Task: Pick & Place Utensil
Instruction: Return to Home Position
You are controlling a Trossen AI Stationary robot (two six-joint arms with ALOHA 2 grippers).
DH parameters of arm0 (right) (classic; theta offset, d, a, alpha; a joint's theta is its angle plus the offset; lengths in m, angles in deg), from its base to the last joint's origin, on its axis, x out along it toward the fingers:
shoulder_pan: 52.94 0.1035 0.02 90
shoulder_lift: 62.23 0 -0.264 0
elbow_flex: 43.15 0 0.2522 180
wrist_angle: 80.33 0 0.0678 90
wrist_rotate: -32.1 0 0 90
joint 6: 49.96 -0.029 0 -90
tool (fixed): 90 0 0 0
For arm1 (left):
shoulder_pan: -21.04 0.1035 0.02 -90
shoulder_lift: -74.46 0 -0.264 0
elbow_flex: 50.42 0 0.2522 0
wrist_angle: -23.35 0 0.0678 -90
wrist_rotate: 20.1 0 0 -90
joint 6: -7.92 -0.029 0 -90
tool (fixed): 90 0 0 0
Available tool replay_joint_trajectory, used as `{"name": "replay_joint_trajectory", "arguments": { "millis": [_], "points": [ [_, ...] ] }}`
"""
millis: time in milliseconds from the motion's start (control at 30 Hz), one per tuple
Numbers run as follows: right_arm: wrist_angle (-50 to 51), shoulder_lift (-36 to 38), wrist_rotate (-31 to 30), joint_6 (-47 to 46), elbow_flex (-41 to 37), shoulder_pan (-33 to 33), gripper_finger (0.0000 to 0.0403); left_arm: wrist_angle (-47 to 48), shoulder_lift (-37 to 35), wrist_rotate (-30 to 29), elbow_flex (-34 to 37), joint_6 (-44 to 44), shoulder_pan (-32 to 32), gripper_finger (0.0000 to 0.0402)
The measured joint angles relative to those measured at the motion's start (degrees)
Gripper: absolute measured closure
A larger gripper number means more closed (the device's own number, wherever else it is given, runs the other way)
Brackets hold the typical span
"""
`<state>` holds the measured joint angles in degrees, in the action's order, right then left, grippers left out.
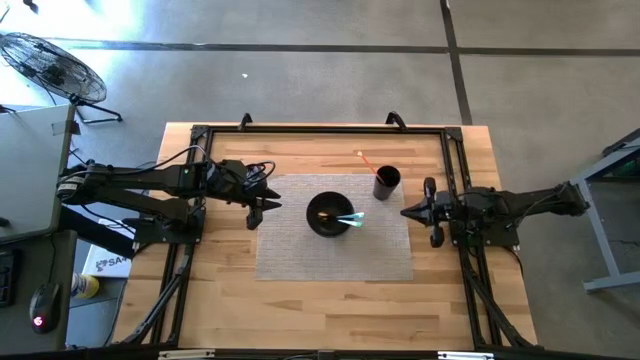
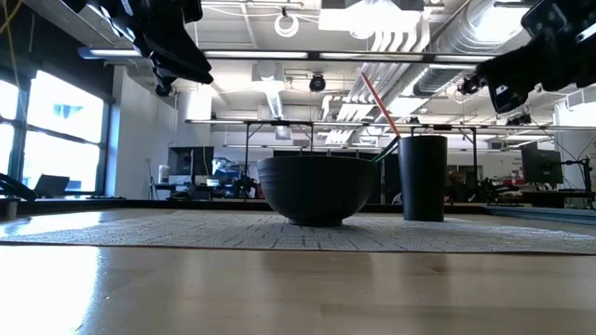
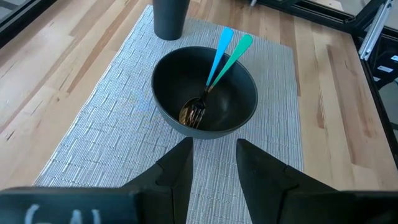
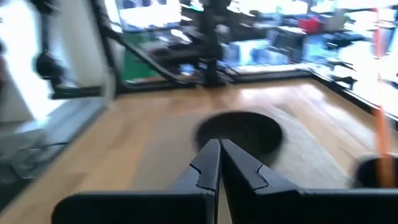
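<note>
Fork (image 3: 213,70): blue handle; it lies in the bowl (image 3: 175,81), head down on the bottom, handle leaning on the rim on the side toward the right arm.
Spoon (image 3: 232,57): green handle; it lies in the same bowl, just beside the fork, the two handles fanning out over the rim.
Bowl: black, in the middle of the mat (image 1: 300,255).
Cup (image 1: 386,181): black and upright, at the mat's far right corner, near the bowl but apart from it; an orange stick (image 1: 366,162) leans out of it.
Left gripper (image 3: 214,155): above the mat's left edge, pointing at the bowl; fingers apart, nothing between them.
Right gripper (image 4: 219,148): above the mat's right edge, facing the bowl; fingers together, holding nothing.
Writing: a white box (image 1: 105,262) by the table's left side shows letters starting "SA", the rest hidden. White marks on the left wrist are unreadable.
Table (image 1: 330,310): pale wood with a black frame.
</note>
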<state>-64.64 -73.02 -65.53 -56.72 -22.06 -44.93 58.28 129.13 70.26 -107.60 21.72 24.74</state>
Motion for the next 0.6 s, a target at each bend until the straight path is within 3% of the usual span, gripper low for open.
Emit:
{"name": "replay_joint_trajectory", "arguments": {
  "millis": [200, 333, 600],
  "points": [
    [-0.37, 6.08, 8.49, 0.28, -0.93, 0.02, 0.0395, -0.02, 0.0, 0.0, 0.02, 0.0, 0.0, 0.0282],
    [-0.25, 10.71, 6.55, 1.54, -4.81, 0.01, 0.0398, -0.59, 0.0, 0.02, 0.04, 0.02, 0.02, 0.0282],
    [-4.42, 8.62, 5.43, 2.32, -6.75, -0.11, 0.0395, -4.21, -0.91, 0.8, 0.03, -6.46, 0.02, 0.0282]
  ]
}}
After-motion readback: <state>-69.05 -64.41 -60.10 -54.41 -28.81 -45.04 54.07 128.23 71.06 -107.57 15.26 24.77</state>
